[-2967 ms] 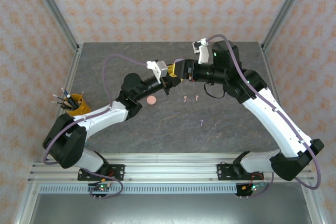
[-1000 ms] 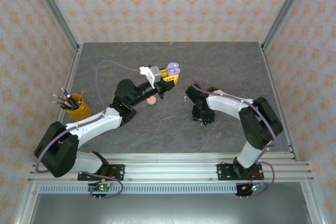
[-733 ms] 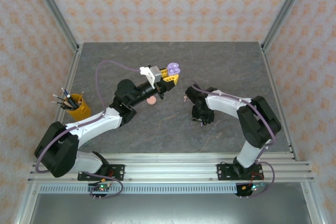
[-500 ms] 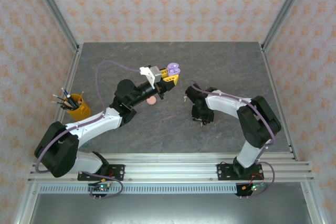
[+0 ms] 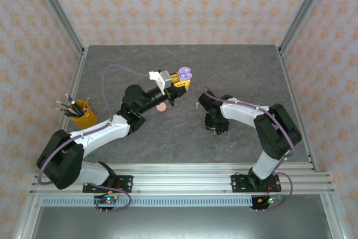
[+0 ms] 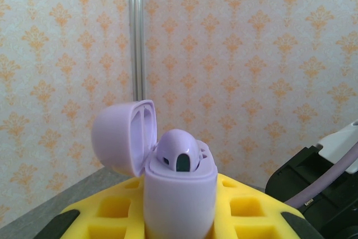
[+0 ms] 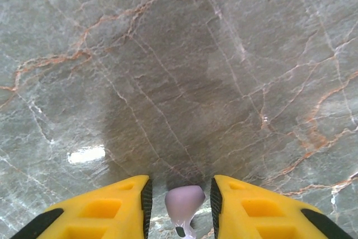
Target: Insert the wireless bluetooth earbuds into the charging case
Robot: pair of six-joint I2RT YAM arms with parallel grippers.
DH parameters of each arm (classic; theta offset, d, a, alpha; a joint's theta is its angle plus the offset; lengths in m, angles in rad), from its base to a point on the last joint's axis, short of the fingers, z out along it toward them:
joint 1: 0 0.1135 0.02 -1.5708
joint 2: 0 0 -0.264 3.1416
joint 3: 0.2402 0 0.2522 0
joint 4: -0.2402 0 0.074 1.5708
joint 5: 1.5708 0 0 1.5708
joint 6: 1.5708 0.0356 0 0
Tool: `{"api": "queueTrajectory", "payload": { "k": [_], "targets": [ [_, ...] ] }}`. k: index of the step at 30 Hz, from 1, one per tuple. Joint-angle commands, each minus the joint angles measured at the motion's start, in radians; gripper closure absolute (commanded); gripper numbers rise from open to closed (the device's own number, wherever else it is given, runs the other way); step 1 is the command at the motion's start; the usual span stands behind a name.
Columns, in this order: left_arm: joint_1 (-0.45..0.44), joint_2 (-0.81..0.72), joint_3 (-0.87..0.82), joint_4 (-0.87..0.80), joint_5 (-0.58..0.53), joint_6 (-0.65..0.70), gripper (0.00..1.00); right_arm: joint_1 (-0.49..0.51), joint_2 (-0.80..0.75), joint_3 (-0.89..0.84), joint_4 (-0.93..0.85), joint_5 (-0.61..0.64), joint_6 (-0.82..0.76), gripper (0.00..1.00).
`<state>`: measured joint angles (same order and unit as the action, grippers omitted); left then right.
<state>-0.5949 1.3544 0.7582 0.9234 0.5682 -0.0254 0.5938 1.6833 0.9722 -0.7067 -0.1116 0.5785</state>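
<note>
My left gripper [image 5: 183,76] is raised over the middle of the table, shut on the lilac charging case [image 6: 179,200]. The case's lid [image 6: 120,138] is hinged open to the left, and one lilac earbud [image 6: 178,148] sits in it. My right gripper [image 5: 215,128] is down at the marble table [image 7: 168,54], pointing straight down. Its yellow fingers [image 7: 112,205] stand open on either side of the second lilac earbud [image 7: 184,202], with a gap on each side. One pale pink earbud [image 5: 197,104] lies just beyond the right wrist.
A round pink case [image 5: 161,107] lies shut on the table under the left forearm. A yellow cup of pens [image 5: 81,113] stands at the left edge. An aluminium rail [image 5: 179,180] runs along the near edge, and frame posts stand at the back corners.
Three seconds ago the right gripper was up at the case beside the left gripper. It has since come down to the table round the lilac earbud. Over the last second almost nothing moved.
</note>
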Motion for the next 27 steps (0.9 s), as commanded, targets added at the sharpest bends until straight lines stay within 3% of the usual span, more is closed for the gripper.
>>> {"api": "queueTrajectory", "payload": {
  "k": [1, 27],
  "targets": [
    [0.007, -0.01, 0.0, 0.004, -0.004, 0.016, 1.0, -0.01, -0.004, -0.025, -0.02, 0.016, -0.011, 0.66],
    [0.007, -0.009, 0.009, -0.001, -0.004, 0.013, 1.0, -0.022, -0.046, -0.064, -0.009, -0.017, -0.027, 0.79]
  ]
}}
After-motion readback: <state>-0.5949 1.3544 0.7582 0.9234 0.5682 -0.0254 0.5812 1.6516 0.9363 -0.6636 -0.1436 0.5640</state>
